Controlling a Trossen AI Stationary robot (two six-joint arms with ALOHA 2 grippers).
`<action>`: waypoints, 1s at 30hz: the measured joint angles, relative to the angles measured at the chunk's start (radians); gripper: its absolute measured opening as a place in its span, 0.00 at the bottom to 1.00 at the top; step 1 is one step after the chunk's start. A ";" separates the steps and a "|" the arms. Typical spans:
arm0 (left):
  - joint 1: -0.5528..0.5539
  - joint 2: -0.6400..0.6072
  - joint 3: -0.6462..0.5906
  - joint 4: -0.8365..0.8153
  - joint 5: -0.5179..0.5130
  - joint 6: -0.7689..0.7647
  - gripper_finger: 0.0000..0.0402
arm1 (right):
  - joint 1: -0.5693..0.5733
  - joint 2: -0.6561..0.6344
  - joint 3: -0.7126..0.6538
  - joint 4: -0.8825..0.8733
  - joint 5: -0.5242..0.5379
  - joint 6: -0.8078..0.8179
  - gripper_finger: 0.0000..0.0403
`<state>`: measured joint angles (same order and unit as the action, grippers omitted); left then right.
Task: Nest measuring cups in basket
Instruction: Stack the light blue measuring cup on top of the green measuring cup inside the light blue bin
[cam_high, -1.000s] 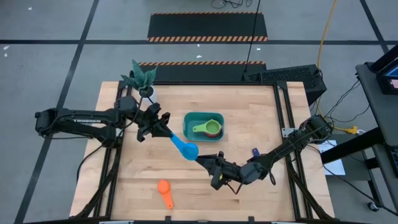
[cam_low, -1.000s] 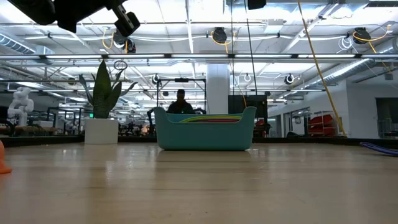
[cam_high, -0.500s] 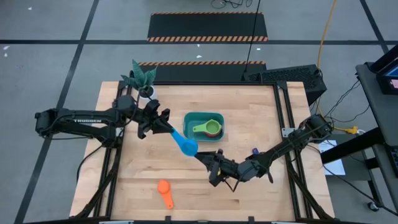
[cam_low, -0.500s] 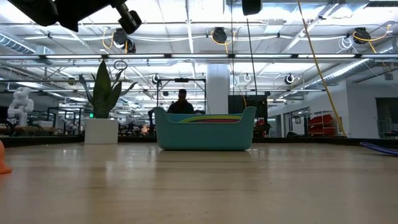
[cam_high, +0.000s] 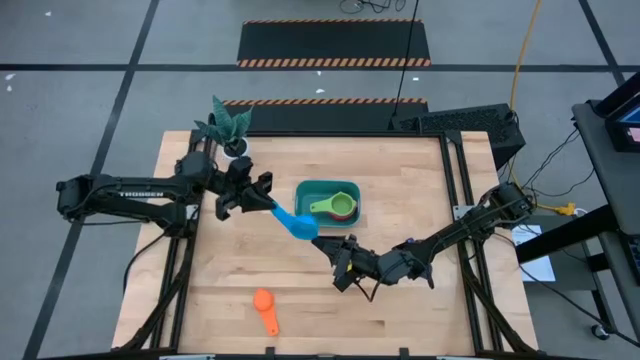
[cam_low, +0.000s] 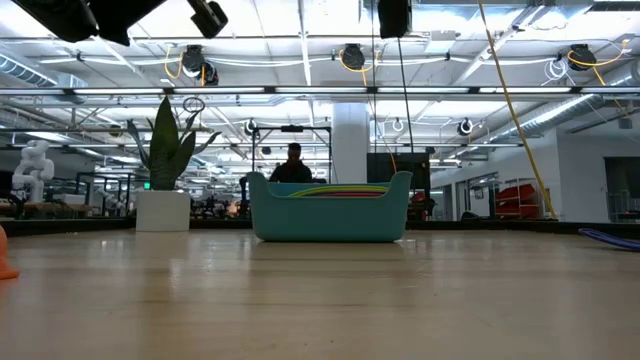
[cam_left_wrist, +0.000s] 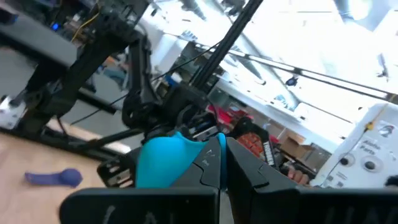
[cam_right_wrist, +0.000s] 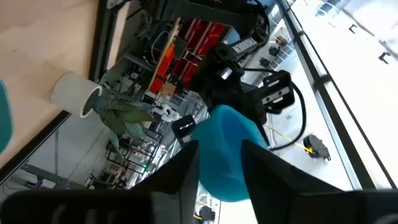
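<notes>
Handover of the light blue cup (cam_high: 300, 227) in midair, looks like left-to-right. Left gripper (cam_high: 262, 203) is clamped shut on the cup's handle end, just left of the basket (cam_high: 302, 190); the cup's bowl points down-right toward the right gripper (cam_high: 330, 249), which sits right at the bowl end. In the right wrist view the right gripper's fingers (cam_right_wrist: 180, 171) straddle the blue bowl with some gap showing, so probably opening to take it, but I can't tell whether it's gripping yet. The teal basket sits center-back of the table, already holding a nested stack: green cup (cam_high: 322, 208) with its handle pointing left, a red cup (cam_high: 345, 209) showing beside it, yellow barely visible. Orange cup (cam_high: 265, 309) lies alone on the table at the front, well apart from both arms. Dark blue cup (cam_high: 409, 244) lies near the right arm on the right side of the table. Judgement: the next move needs the right gripper to close on the bowl and the left to let go, then the right arm swings the cup over the basket and lowers it, bowl aligned, onto the stack. Risk: the cup pivots in the handle-only grip.
</notes>
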<state>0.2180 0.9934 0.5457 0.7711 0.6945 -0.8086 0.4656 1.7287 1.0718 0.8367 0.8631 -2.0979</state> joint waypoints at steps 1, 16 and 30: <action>0.000 -0.002 0.000 0.005 0.003 -0.003 0.01 | 0.000 0.000 0.000 0.014 0.000 0.000 0.31; 0.004 -0.004 0.000 -0.060 -0.039 0.045 0.02 | 0.005 0.000 -0.002 0.048 0.004 -0.016 0.36; 0.004 -0.004 0.000 -0.074 -0.006 0.036 0.03 | 0.005 0.000 -0.003 0.022 0.006 -0.024 0.17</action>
<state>0.2218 0.9890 0.5457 0.6969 0.6884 -0.7728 0.4706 1.7287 1.0691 0.8589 0.8688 -2.1217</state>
